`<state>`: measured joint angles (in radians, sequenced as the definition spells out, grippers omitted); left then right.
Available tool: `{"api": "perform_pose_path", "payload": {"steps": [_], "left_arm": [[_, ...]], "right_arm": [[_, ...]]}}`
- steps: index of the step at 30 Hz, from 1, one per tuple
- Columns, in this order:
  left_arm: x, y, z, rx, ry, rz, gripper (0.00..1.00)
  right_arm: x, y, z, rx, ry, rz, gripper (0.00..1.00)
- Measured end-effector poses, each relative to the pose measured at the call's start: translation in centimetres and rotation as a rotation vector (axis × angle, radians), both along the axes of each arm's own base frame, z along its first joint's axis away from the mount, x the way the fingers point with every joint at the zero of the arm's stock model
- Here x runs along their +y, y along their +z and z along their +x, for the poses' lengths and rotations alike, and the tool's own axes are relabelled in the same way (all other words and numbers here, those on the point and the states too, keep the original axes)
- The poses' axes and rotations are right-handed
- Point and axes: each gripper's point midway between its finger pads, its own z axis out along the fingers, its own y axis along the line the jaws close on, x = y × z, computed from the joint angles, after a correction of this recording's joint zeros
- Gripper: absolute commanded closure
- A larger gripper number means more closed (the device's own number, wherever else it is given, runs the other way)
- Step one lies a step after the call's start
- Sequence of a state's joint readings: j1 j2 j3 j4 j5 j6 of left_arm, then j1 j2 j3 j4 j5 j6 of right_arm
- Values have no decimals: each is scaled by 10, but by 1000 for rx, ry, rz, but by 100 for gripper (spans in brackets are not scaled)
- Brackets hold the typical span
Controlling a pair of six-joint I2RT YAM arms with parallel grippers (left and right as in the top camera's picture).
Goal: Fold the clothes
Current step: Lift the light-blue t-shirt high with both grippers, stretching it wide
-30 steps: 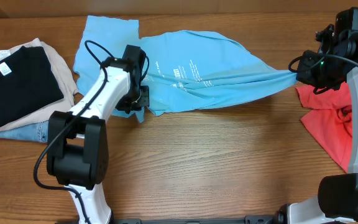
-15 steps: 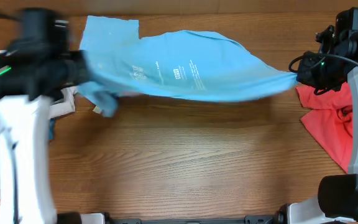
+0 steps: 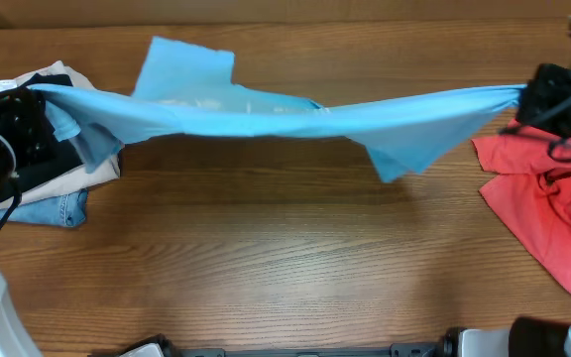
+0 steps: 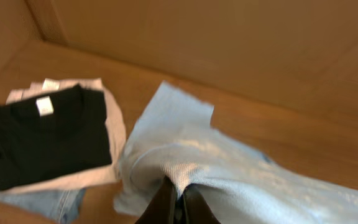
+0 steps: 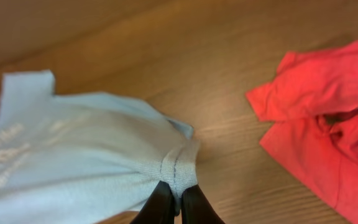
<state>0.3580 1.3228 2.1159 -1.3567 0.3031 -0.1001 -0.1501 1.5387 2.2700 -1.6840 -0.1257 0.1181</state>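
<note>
Your left fingers (image 4: 161, 204) and right fingers (image 5: 159, 204) are both pinched tight on the light blue T-shirt (image 3: 295, 117), stretched between them above the tabletop (image 3: 266, 258). It looks soft and droopy; take hold at hem corners.

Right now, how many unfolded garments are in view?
2. The light blue T-shirt hangs stretched between the left gripper and the right gripper. The red T-shirt lies crumpled on the right side of the table. Its folds could hide more.
</note>
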Motion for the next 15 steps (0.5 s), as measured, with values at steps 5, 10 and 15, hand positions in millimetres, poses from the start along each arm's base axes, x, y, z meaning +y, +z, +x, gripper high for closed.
{"api": "perform_pose_path", "payload": {"steps": [5,10,15], "left_arm": [[-11,27,-21,-87,-14,23,96],[-16,40,-32,-133,-19,36,96],[-11,28,-10,-89,-30,-4,96]], "right_arm": [[3,40,-27,-153,-4,-25,93],[4,63,-36,-253,-10,-42,93],[0,52,-12,-216,-12,-37,93]]}}
